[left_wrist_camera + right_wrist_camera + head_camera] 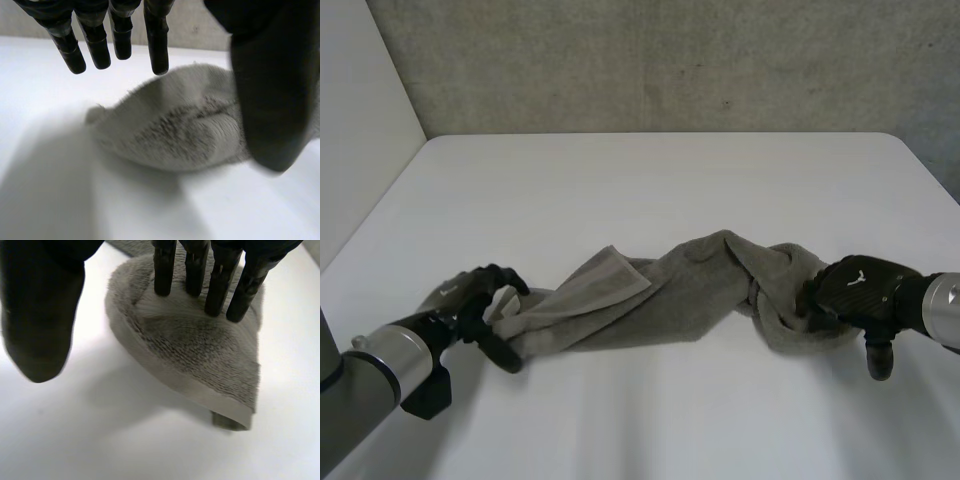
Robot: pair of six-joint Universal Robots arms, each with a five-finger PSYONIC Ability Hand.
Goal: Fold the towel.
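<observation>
A grey towel (680, 290) lies bunched and twisted in a long band across the near part of the white table (650, 190). My left hand (470, 297) is at its left end. In the left wrist view the fingers (157, 45) hang straight above the towel's end (175, 130) with the thumb (270, 90) apart, so the hand is open. At the knotted right end sits my right hand (855, 288). Its straight fingers (215, 287) touch the top of the folded towel edge (200, 350), the thumb (40, 320) stands off to the side, and nothing is pinched.
Grey walls (650, 60) rise behind the table's far edge and at its left side. Bare tabletop lies beyond the towel and in front of it.
</observation>
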